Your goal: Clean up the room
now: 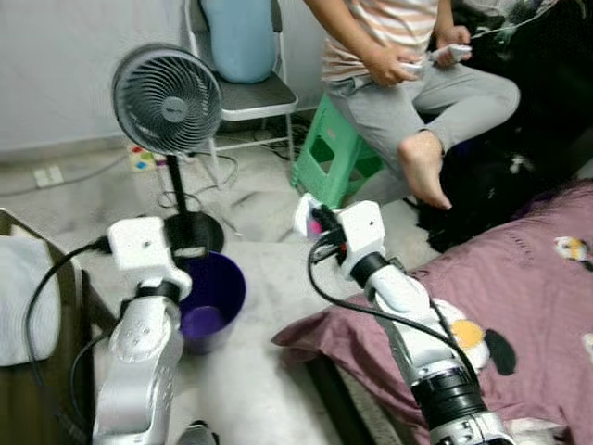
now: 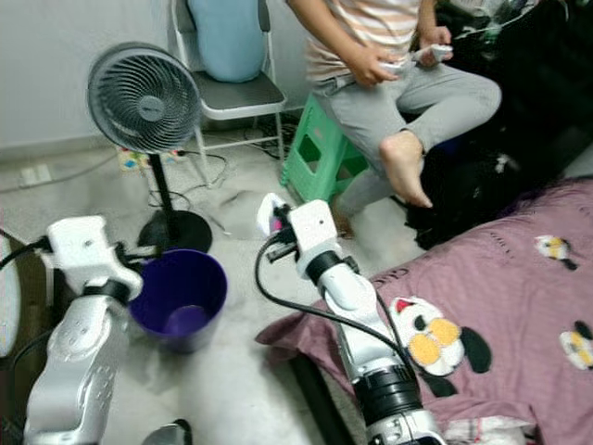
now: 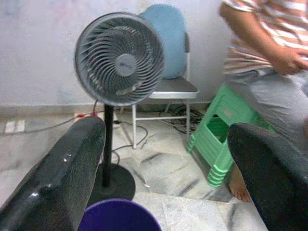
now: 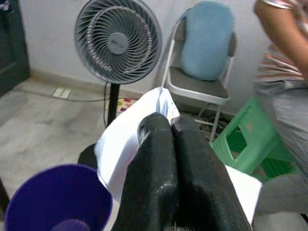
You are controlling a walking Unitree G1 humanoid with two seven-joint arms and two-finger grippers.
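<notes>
White paper (image 4: pixel 126 132) is pinched in the closed right gripper (image 4: pixel 169 126), beside the purple bucket (image 2: pixel 179 297); left gripper (image 3: pixel 166 159) hangs open above it.

arms (image 1: pixel 139 343): silver | wrist blocks: white | cables: black | fingers (image 4: pixel 163 183): black

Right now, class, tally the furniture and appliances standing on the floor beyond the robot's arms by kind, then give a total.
Fans: 1
Folding chairs: 1
Green stools: 1
Purple buckets: 1
Total: 4
</notes>
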